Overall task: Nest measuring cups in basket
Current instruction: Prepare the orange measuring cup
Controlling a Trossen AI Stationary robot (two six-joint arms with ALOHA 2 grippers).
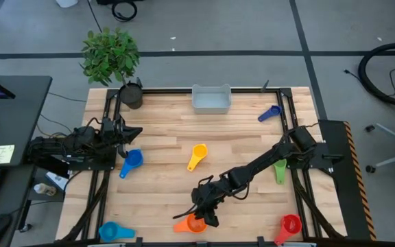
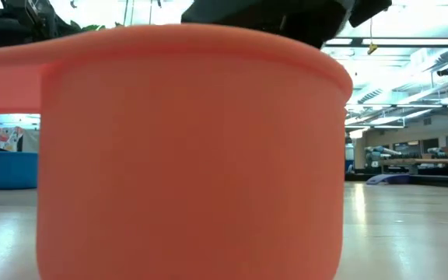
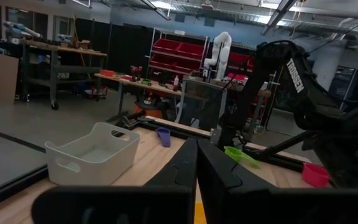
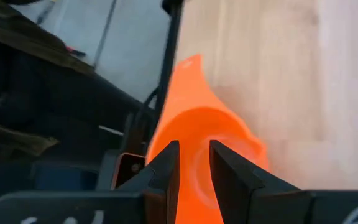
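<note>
Filling nearly the whole low view, the orange measuring cup sits at the table's front edge, bottom centre of the high view. The right gripper is down over it, its fingers narrowly parted above the cup, not yet gripping it. At lower left lies a light blue cup, at lower right a red cup. Mid-frame sit a blue cup, a yellow cup and a green cup. The left gripper rests at centre left, closed and holding nothing. At upper centre stands the basket, with a purple cup to its right.
</note>
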